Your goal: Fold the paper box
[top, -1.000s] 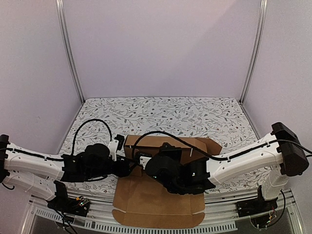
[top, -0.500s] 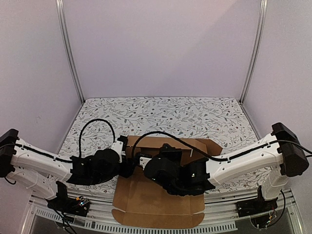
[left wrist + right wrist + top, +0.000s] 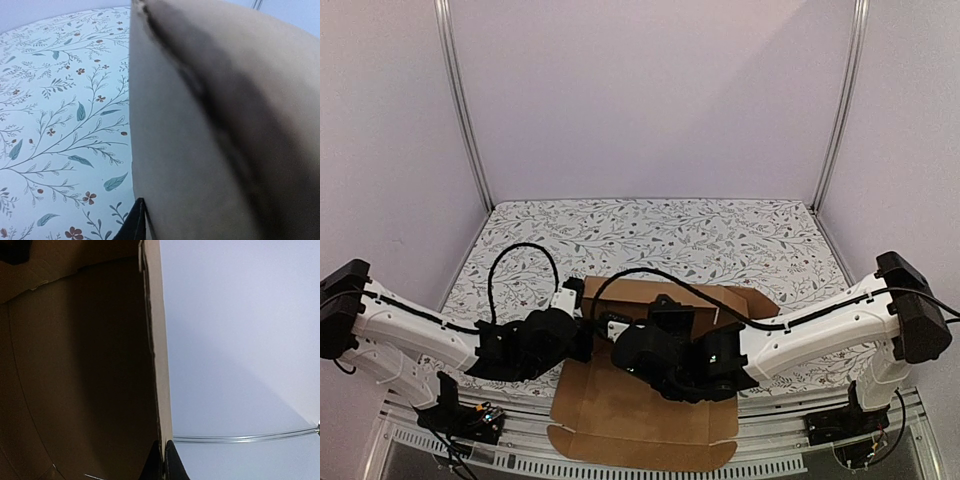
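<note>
1. Top external: the paper box (image 3: 630, 410) lies half-formed at the near middle of the flowered counter (image 3: 670, 225). Its broad flat panel reaches toward the near edge, and its rear wall and right flap stand up. My left arm (image 3: 420, 330) and right arm (image 3: 820, 330) meet low over the box's left rear part, wrists almost touching, and this hides both sets of jaws from the camera. Two grips this close on one corner would suit holding a wall upright while a side flap is turned in against it.

2. Left wrist: a cardboard panel of the paper box (image 3: 200, 150) rises close before the lens and fills the right side, with the counter (image 3: 60, 125) showing at left. One dark fingertip (image 3: 136, 227) lies against the panel's left face. The other is hidden behind the board, so I cannot tell whether my left jaws are clamped on it or only set round it.

3. Right wrist: my right jaws are pressed together on the edge of an upright wall of the paper box (image 3: 75, 365). The board's rim runs straight up from between the fingertips (image 3: 173, 467). The box interior lies dark at left, with the pale enclosure wall and a metal bar (image 3: 250, 437) at right. This pinch likely steadies the wall as the anchor for the fold.
</note>
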{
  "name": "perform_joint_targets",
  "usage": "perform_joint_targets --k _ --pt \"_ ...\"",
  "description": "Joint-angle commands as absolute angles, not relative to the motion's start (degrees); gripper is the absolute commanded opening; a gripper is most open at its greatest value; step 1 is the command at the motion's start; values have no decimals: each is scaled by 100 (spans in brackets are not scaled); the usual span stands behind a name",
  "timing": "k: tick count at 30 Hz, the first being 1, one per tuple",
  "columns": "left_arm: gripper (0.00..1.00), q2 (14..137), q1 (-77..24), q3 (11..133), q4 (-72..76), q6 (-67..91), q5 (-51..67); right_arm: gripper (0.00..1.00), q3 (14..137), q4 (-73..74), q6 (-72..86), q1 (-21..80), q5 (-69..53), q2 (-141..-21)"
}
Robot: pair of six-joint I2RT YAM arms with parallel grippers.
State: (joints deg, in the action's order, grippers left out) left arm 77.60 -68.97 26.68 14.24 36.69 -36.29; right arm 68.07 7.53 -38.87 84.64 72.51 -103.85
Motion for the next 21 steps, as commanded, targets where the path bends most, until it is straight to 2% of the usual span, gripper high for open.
perform_joint_targets --k 1,8,13,17,21 --pt "16 7961 -7105 2966 1701 3700 -3623 0 7074 1064 -3488 8625 6940 -10638" --pt "0 8162 -7180 3153 1709 3654 -3766 0 7255 1313 -3225 8641 6900 -10740" --pt "0 8205 -7189 3246 1684 3512 -3832 0 7344 1560 -3018 8657 6796 -10719" --pt "0 8176 -7189 3292 1625 3257 -3841 17 7417 1928 -2693 8656 6560 -10593" --pt "0 8242 -7189 3437 1628 2757 -3807 45 7429 2280 -2215 8653 5953 -10280"
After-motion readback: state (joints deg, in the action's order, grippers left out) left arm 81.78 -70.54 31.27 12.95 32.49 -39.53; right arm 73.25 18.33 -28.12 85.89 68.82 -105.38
